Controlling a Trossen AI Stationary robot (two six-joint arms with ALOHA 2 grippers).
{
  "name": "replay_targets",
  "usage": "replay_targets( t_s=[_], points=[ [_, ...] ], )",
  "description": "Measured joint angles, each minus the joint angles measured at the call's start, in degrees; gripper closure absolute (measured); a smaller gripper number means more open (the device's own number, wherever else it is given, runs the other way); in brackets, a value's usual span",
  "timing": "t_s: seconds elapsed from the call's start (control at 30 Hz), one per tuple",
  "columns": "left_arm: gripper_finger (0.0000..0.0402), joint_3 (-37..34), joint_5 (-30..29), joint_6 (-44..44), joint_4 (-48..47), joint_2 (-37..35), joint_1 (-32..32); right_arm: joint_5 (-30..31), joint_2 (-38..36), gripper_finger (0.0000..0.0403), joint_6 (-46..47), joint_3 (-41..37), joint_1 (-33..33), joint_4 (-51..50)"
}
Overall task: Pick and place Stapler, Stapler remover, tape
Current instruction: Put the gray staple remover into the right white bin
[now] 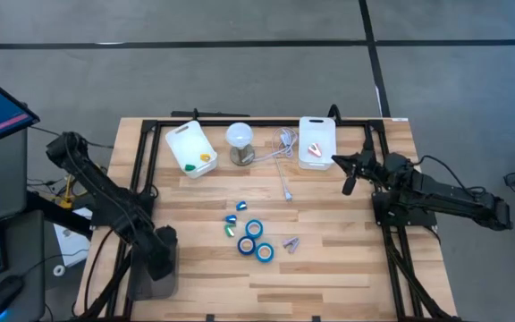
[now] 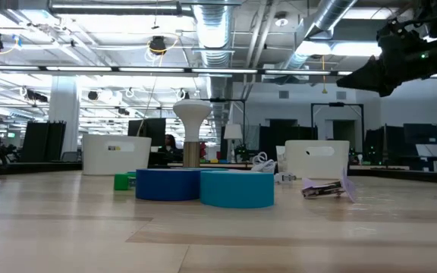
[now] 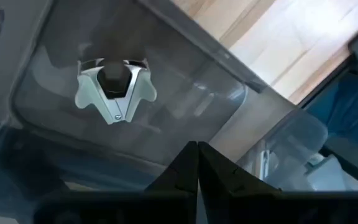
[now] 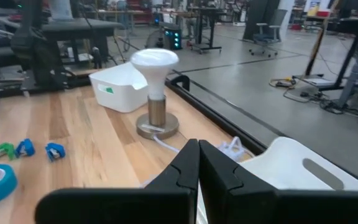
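Note:
Three blue tape rolls (image 1: pixel 255 229) (image 1: pixel 247 246) (image 1: pixel 265 253) lie flat mid-table; two show in the low view (image 2: pixel 169 184) (image 2: pixel 237 189). Small blue pieces (image 1: pixel 240 207) (image 1: pixel 231 220) and a green one (image 1: pixel 229 231) lie just beyond them, and a greyish staple remover (image 1: pixel 291 243) (image 2: pixel 328 188) to their right. My left gripper (image 3: pixel 197 157) is shut above a grey bin (image 1: pixel 150 273) at the near left corner, where a silver staple remover (image 3: pixel 114 93) lies on the bin floor. My right gripper (image 1: pixel 347 174) (image 4: pixel 197 155) is shut, raised beside the right white bin (image 1: pixel 317 141).
A left white bin (image 1: pixel 190 148) holds yellow and green pieces. A lamp (image 1: pixel 240 143) (image 4: pixel 156 81) stands at the far middle, its white cable (image 1: pixel 284 170) trailing over the table. The right white bin holds a red piece (image 1: pixel 314 148). Black frame rails (image 1: pixel 141 179) run along the table edges.

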Motion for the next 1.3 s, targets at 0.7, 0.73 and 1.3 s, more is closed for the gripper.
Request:
replay_targets(
  t_s=[0.7, 0.73, 1.3],
  points=[
    [0.04, 0.13, 0.14, -2.05, -7.96, 0.69, 1.77, 0.96, -0.02, 0.0403, 0.02, -0.02, -0.02, -0.37],
    [0.04, 0.13, 1.38, -2.47, -8.27, 0.69, 1.76, 0.96, -0.02, 0.0403, 0.01, -0.02, -0.02, -0.38],
    [0.04, 15.73, -8.99, -2.05, -26.9, 14.96, -0.56, 0.98, 0.0, 0.0403, -2.49, -0.01, -0.02, -1.27]
  ],
)
